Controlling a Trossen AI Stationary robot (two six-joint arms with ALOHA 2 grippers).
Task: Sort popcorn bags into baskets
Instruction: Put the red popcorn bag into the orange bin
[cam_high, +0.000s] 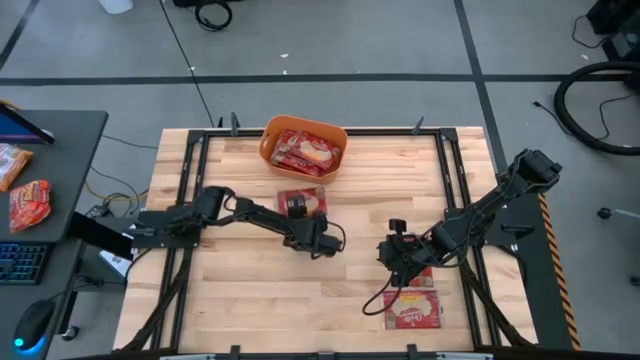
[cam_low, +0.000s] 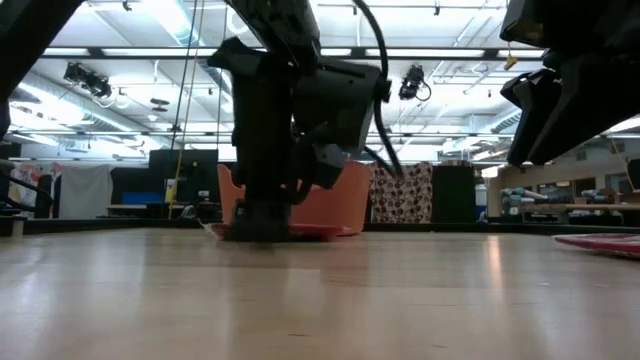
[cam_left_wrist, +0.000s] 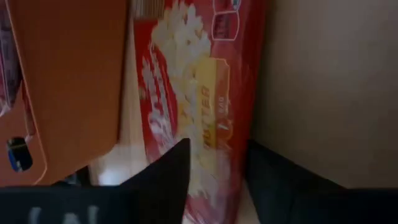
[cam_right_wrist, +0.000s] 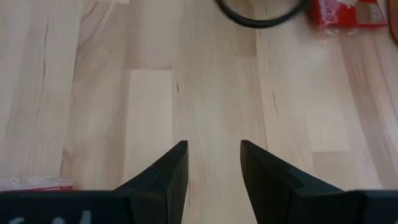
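Observation:
An orange basket (cam_high: 303, 146) stands at the table's far middle with several red popcorn bags in it. One popcorn bag (cam_high: 301, 202) lies flat on the table just in front of the basket (cam_left_wrist: 68, 93). My left gripper (cam_high: 297, 207) is low over this bag (cam_left_wrist: 199, 93), open, with the cream label showing between its fingers. Two more bags (cam_high: 413, 308) lie near the table's near right. My right gripper (cam_high: 393, 253) hangs open above bare wood (cam_right_wrist: 214, 93) beside them, well clear of the table in the low view (cam_low: 560, 90). My left gripper (cam_left_wrist: 217, 186) comes at the bag slanting from above, the left finger over it and the right finger just off its long edge. In the low view it reaches down to table level (cam_low: 265, 225). The fingertips are right at the bag.
A black cable loop (cam_high: 375, 300) hangs from my left gripper and shows in the right wrist view (cam_right_wrist: 261, 15). A side desk at the left holds a keyboard and orange-red snack packets (cam_high: 28, 203). Bare wood stretches across the table's near left and middle.

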